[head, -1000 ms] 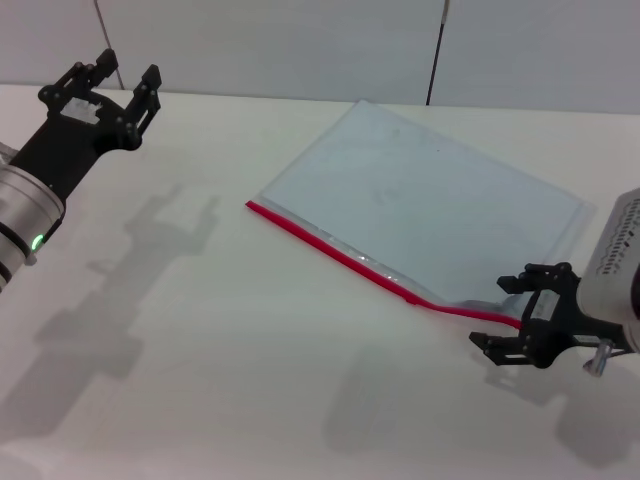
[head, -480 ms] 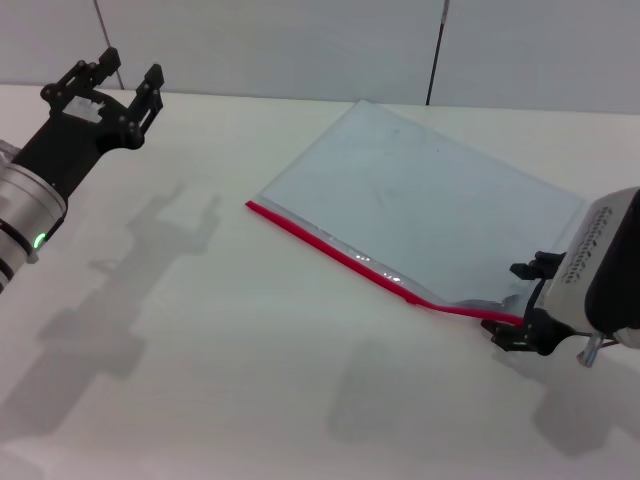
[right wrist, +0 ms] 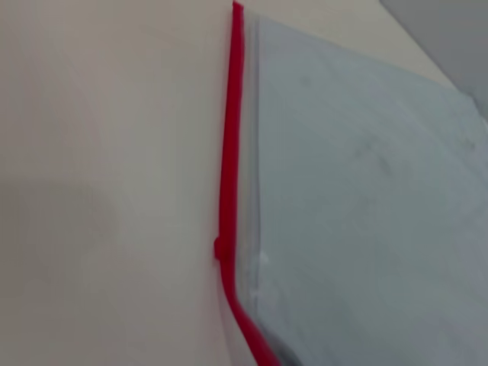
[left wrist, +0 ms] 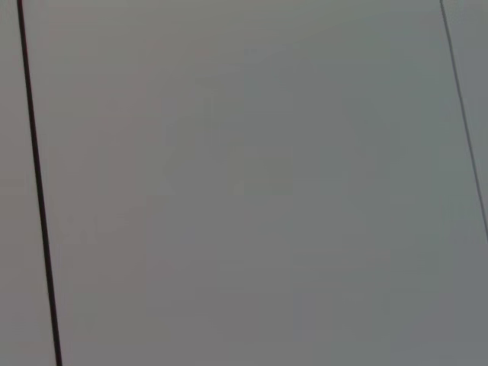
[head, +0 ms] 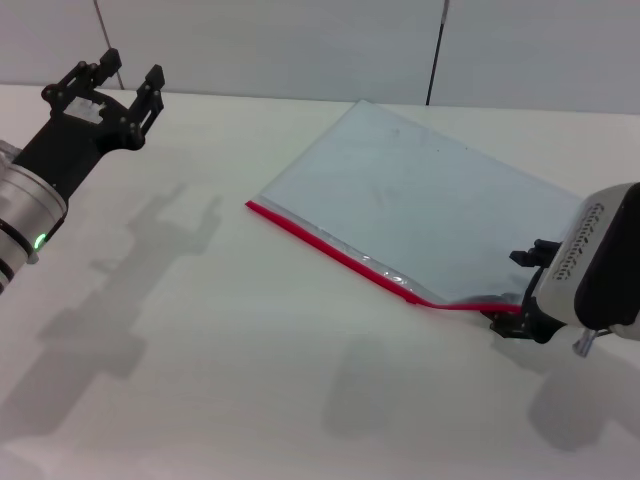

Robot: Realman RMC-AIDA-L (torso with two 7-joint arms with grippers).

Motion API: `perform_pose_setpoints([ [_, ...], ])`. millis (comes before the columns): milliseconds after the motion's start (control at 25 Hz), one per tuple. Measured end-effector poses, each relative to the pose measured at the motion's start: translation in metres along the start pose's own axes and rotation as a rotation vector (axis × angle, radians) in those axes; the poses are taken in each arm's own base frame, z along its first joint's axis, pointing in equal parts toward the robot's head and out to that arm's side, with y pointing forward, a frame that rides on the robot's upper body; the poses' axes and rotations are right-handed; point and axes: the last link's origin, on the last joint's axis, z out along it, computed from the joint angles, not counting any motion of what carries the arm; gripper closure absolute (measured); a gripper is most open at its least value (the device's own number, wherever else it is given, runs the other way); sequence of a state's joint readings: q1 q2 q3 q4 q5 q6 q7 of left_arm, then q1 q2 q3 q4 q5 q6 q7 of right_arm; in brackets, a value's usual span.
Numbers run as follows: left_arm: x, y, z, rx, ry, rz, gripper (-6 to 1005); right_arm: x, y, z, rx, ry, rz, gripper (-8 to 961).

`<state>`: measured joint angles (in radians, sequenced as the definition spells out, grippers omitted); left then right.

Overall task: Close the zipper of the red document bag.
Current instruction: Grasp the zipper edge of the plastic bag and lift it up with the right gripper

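Observation:
The red document bag (head: 420,195) lies flat on the white table (head: 200,350), a translucent pale blue-grey pouch set at an angle. Its zipper (head: 330,250) runs along the near long edge as a red strip, with a small slider (head: 411,297) toward the right end. In the right wrist view the zipper (right wrist: 227,152) and slider (right wrist: 219,248) show close up, beside the bag (right wrist: 358,213). My right gripper (head: 518,290) is open and straddles the bag's near right corner, where the red edge bows up. My left gripper (head: 125,72) hangs open at the far left, well clear of the bag.
A grey wall with dark vertical seams (head: 436,50) runs behind the table; the left wrist view shows only that wall (left wrist: 244,183). Bare tabletop lies to the left of the bag and in front of it.
My right gripper has moved in from the near right onto the bag's corner, with the wrist now covering most of it. The bag's corner has lifted slightly. The left arm has stayed put.

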<state>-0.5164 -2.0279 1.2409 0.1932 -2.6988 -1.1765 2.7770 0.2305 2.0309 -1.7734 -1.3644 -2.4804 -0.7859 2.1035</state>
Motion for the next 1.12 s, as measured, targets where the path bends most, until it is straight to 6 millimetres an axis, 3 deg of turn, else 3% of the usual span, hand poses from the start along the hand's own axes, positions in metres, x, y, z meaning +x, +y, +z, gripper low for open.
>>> perform_pose_setpoints([
  [840,0.000,-0.001,-0.001,0.004,0.000,-0.003,457,0.001,-0.004,0.009,-0.013,0.025,0.017,168],
  [920,0.000,-0.001,-0.001,0.004,0.000,-0.003,457,-0.001,-0.004,0.009,-0.013,0.022,0.020,303],
  [1120,0.000,-0.001,-0.001,0.002,0.001,-0.003,456,-0.003,-0.002,0.011,-0.026,0.025,0.010,492],
])
